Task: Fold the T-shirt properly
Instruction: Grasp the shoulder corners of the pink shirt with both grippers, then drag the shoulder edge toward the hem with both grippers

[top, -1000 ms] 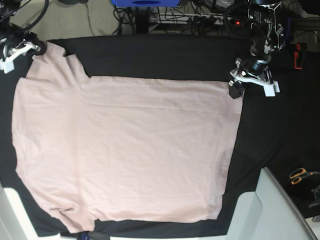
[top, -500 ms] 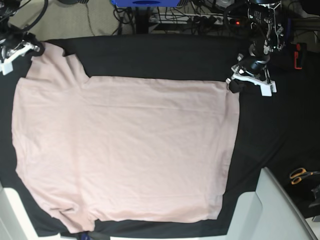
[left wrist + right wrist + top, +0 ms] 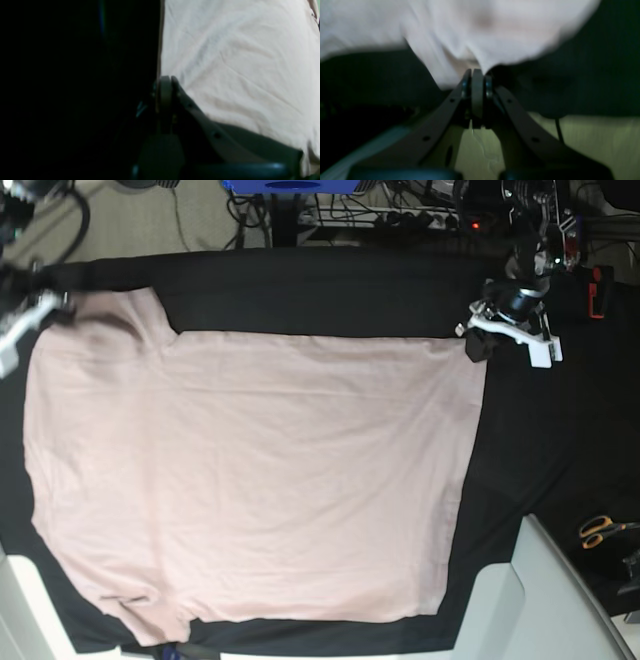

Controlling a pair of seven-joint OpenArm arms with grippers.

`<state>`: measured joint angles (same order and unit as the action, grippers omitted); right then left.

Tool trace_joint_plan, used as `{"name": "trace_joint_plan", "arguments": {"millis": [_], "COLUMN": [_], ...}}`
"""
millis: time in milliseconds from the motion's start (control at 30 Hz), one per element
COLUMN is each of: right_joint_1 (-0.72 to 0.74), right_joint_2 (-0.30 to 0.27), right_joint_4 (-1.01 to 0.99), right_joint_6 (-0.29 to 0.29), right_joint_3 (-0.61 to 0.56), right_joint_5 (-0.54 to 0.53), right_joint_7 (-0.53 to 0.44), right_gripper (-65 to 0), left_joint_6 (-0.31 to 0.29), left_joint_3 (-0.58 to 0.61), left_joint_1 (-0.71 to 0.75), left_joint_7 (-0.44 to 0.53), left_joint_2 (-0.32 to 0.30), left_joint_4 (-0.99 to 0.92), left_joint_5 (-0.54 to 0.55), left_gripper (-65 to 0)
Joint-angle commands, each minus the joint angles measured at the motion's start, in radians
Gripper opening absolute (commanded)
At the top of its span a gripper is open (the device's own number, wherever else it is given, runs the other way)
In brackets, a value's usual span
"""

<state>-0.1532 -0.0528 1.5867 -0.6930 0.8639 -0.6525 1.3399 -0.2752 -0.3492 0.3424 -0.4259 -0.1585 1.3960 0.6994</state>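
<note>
T-shirt: the T-shirt (image 3: 250,480) lies spread flat and nearly square on the black tablecloth (image 3: 320,290) of the table, hem toward my left arm, sleeve end toward my right.

Left jaws: my left gripper (image 3: 478,345) sits at the far hem corner, jaws closed; the left wrist view shows them pinched together right at the cloth's edge (image 3: 163,82), so I judge I have the corner, though only thinly.

Right jaws: my right gripper (image 3: 477,75) is closed on a gathered bit of pink fabric at the far sleeve; in the base view that end is blurred.

Step in hand: both far corners taken, ready to raise the far edge and carry it over toward the near edge.

How to do it well: lift both ends together and level, keep the edge taut between my two arms so no sag drags the body, and travel straight across so the hem lands square.

Watch for: the left pinch slipping off the thin hem; the sleeve bunching under the fold.

Off to the side: scissors (image 3: 600,530), well apart from the cloth.
</note>
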Motion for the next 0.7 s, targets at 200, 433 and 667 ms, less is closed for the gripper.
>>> {"name": "trace_joint_plan", "arguments": {"millis": [200, 433, 667], "right_joint_1": [0.148, 0.275, 0.41], "right_joint_2": [-0.097, -0.181, -0.249], "right_joint_4": [-0.07, -0.283, -0.524], "right_joint_6": [-0.005, -0.005, -0.005], "right_joint_3": [-0.111, -0.236, -0.358], "right_joint_5": [-0.013, -0.016, -0.016], "right_joint_7": [-0.012, -0.159, -0.305], "right_gripper": [-64.4, -64.4, -64.4], "left_joint_6": [0.001, 0.001, 0.001], "left_joint_3": [-0.001, -0.001, 0.0], "left_joint_1": [-0.099, -0.219, -0.323], "left_joint_7": [-0.058, -0.126, -0.138], "left_joint_2": [-0.013, 0.035, 0.053], "left_joint_4": [0.007, -0.017, -0.142], "left_joint_5": [-0.004, -0.211, -0.277], "left_gripper": [-65.0, -65.0, -65.0]}}
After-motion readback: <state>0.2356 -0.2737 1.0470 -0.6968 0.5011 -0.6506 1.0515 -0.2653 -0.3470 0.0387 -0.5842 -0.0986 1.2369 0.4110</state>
